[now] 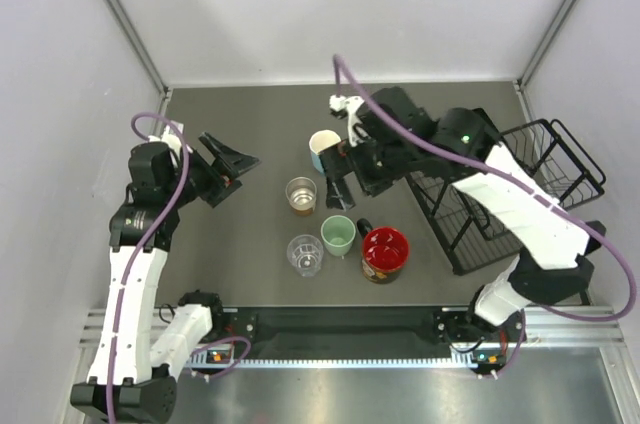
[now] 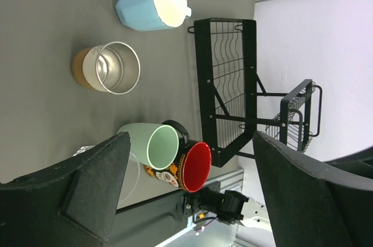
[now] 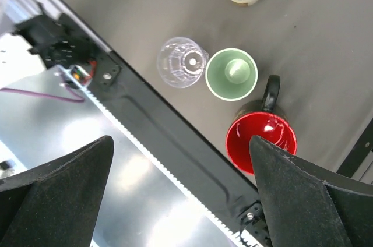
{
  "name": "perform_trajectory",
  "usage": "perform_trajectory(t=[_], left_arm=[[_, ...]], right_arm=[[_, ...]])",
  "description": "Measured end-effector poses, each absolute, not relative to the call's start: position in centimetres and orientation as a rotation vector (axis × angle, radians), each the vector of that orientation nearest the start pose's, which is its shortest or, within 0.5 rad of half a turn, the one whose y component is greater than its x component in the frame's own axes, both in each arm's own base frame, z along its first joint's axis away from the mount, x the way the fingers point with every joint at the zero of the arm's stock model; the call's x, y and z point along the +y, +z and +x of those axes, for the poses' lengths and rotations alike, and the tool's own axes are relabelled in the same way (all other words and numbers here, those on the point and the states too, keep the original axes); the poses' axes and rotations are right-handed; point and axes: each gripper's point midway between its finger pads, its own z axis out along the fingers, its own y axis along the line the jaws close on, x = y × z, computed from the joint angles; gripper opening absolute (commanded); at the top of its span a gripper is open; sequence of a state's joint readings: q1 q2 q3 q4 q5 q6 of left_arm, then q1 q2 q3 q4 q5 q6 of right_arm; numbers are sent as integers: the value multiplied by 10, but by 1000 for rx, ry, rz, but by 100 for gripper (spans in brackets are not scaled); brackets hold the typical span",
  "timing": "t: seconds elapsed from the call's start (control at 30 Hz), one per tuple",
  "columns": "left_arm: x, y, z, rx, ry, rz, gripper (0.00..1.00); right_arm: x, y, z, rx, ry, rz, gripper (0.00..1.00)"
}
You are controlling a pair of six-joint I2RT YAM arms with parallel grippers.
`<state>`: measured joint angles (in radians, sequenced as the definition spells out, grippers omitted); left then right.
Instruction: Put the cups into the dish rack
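Note:
Five cups stand on the grey table. The light blue handled mug [image 1: 323,149] is farthest back, then the amber-tinted glass [image 1: 301,194], the mint green tumbler [image 1: 338,235], the clear ribbed cup [image 1: 305,254] and the red-inside dark mug [image 1: 385,252]. The black wire dish rack [image 1: 436,227] stands to their right and holds no cups. My right gripper [image 1: 348,184] is open and empty, hovering above the cups beside the blue mug. My left gripper [image 1: 235,176] is open and empty, left of the cups. The left wrist view shows the blue mug [image 2: 152,2], glass [image 2: 108,67], tumbler [image 2: 152,145] and red mug [image 2: 195,168].
The rack's raised basket section [image 1: 560,159] is at the far right near the wall. A black rail [image 1: 340,322] runs along the table's near edge. The right wrist view shows the ribbed cup [image 3: 182,62], tumbler [image 3: 231,74] and red mug [image 3: 260,136] below.

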<state>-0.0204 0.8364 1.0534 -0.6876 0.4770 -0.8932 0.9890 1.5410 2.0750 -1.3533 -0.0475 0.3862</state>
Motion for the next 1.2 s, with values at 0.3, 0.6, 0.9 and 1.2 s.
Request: perform_trajectory(t=[0.3, 0.6, 0.9, 1.2], left_arm=[[-101, 286, 238, 2107, -935, -704, 98], [-98, 267, 233, 2186, -889, -747, 86], [-106, 260, 230, 2251, -925, -681, 74], [-108, 255, 226, 2290, -921, -649, 73]], right_arm=[[285, 275, 156, 2531, 495, -866, 100], [265, 203, 153, 2660, 304, -900, 73], [271, 197, 169, 2604, 278, -845, 65], [247, 161, 149, 2670, 226, -846, 53]])
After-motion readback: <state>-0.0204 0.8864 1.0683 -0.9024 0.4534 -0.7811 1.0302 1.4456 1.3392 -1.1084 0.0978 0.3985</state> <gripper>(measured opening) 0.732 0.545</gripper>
